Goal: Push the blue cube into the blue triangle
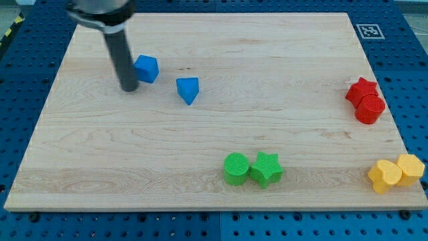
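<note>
The blue cube (146,68) lies on the wooden board (214,134) at the upper left. The blue triangle (188,90) lies a short way to the cube's right and slightly lower, with a small gap between them. My tip (129,88) stands just left of the cube and a little below it, very close to or touching its left side. The dark rod rises from the tip to the view's top.
A green cylinder (235,168) and a green star (266,169) touch at the bottom middle. A red star (362,90) and a red cylinder (370,108) sit at the right edge. Two yellow blocks (384,176) (410,169) sit at the bottom right corner.
</note>
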`<state>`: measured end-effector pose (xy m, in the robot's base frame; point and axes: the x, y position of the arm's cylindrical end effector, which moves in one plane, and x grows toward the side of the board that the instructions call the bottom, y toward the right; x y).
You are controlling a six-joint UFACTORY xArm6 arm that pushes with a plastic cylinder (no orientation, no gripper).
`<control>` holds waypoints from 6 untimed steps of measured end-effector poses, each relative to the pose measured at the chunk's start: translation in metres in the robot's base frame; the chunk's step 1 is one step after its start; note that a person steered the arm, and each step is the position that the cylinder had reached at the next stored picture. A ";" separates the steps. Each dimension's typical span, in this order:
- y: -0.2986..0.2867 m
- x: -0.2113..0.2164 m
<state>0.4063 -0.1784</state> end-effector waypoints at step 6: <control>0.006 -0.050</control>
<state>0.3567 -0.1723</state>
